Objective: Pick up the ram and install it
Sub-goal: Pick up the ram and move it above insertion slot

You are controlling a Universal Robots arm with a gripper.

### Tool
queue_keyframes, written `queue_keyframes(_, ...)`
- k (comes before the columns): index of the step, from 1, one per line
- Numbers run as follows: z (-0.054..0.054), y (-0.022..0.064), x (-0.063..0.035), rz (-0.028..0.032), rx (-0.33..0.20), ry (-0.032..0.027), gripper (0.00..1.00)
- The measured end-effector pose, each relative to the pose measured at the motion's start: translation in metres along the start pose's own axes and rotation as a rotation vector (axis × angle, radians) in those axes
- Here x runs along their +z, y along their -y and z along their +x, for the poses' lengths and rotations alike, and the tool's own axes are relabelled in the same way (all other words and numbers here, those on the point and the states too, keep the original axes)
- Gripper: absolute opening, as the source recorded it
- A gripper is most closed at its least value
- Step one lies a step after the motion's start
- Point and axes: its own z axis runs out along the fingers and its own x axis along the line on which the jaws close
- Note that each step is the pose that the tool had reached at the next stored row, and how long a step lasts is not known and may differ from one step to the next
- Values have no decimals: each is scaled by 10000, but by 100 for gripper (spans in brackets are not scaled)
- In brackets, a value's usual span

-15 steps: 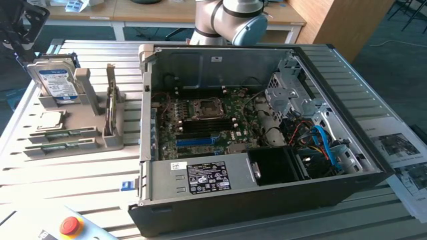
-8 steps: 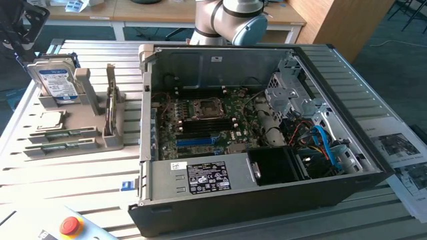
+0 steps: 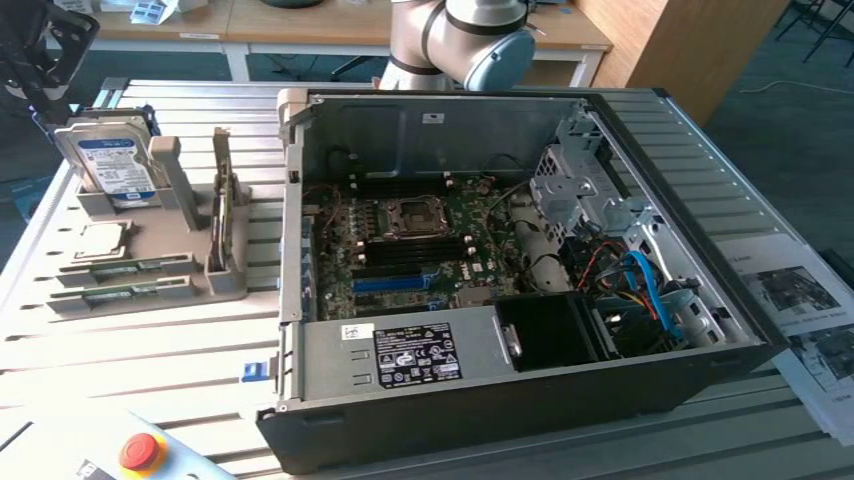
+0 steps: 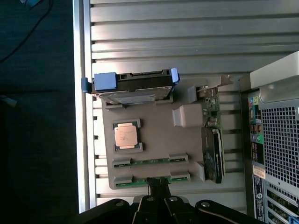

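Two ram sticks lie flat in slots of a grey holder [image 3: 160, 250] on the exterior view's left: one ram [image 3: 130, 268] and a second ram [image 3: 120, 296] beside it. In the wrist view the same sticks show as thin green strips, ram [image 4: 149, 162] and ram [image 4: 140, 182]. My gripper [image 4: 159, 187] hangs high above the holder with its dark fingers together and nothing between them; its tips line up over the nearer stick. In the exterior view the gripper [image 3: 43, 70] is a dark shape at the far left, above the holder.
The holder also carries an upright hard drive [image 3: 114, 165], a square silver processor [image 3: 100, 240] and an upright card [image 3: 224, 215]. The open computer case [image 3: 694, 290] with its motherboard [image 3: 414, 250] stands on the ribbed table [image 3: 134, 370]. A red stop button [image 3: 140, 452] sits at the front.
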Motion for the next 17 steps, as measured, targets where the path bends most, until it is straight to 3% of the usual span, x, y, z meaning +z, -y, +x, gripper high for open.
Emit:
queue_keyframes(5, 0, 0, 0, 8, -559, -24, 10)
queue_keyframes(17, 0, 0, 0, 41, -2653, -111, 10)
